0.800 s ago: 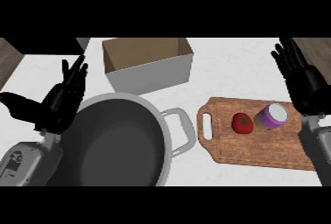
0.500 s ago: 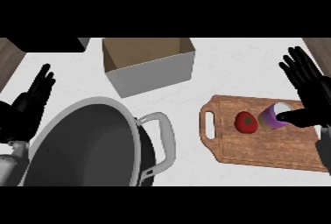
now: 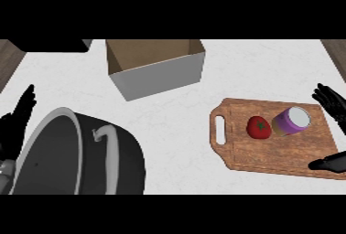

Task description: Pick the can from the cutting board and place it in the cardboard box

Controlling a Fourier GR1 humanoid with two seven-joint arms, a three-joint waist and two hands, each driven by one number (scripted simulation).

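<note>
The purple can [image 3: 292,121] sits on the right half of the cutting board [image 3: 270,156], its pale top showing, with a red tomato [image 3: 259,127] just beside it toward the board's handle slot. The right hand [image 3: 330,99] shows at the board's right edge. Its fingers are spread above the far right corner and its thumb lies over the near right corner, so it is wide open, holds nothing and is clear of the can. The cardboard box [image 3: 162,77] stands open-topped on the white worktop [image 3: 182,119], beyond the board's left end. Well left of the board is a large dark pot [image 3: 74,160]. The left hand [image 3: 20,116] rests past the pot, fingers straight and empty.
</note>
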